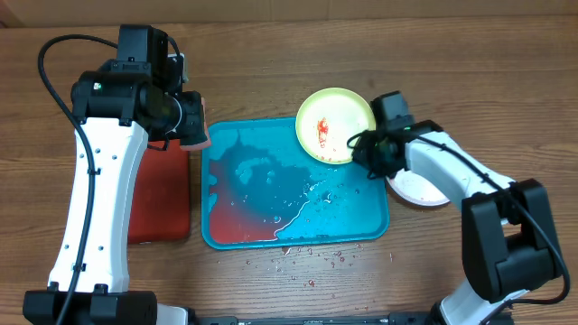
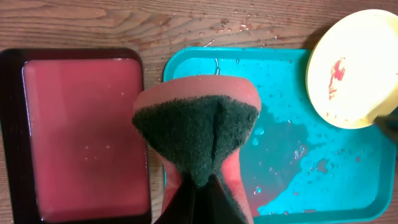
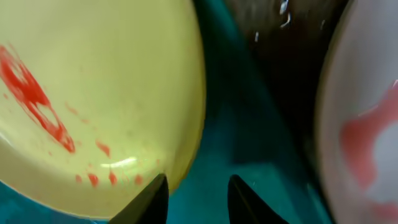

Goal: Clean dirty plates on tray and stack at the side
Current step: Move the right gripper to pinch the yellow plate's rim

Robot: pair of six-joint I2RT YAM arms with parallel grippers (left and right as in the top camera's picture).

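Observation:
The teal tray (image 1: 352,226) is wet, with pinkish water pooled at its front left. A yellow-green plate (image 1: 332,122) with red smears lies over the tray's far right corner; it also shows in the left wrist view (image 2: 357,68) and the right wrist view (image 3: 93,93). My right gripper (image 1: 365,150) is open at its right rim (image 3: 196,196), one finger over the plate, the other beside it. A whitish plate (image 1: 420,190) with a red smear lies on the table right of the tray, partly under my right arm. My left gripper (image 2: 199,186) is shut on a pink sponge (image 2: 196,124) with a dark green pad, above the tray's far left corner.
A dark red, black-rimmed tray (image 1: 158,208) holding pinkish liquid stands left of the teal tray, also in the left wrist view (image 2: 81,137). Water drops and red specks (image 1: 312,262) lie on the table in front of the teal tray.

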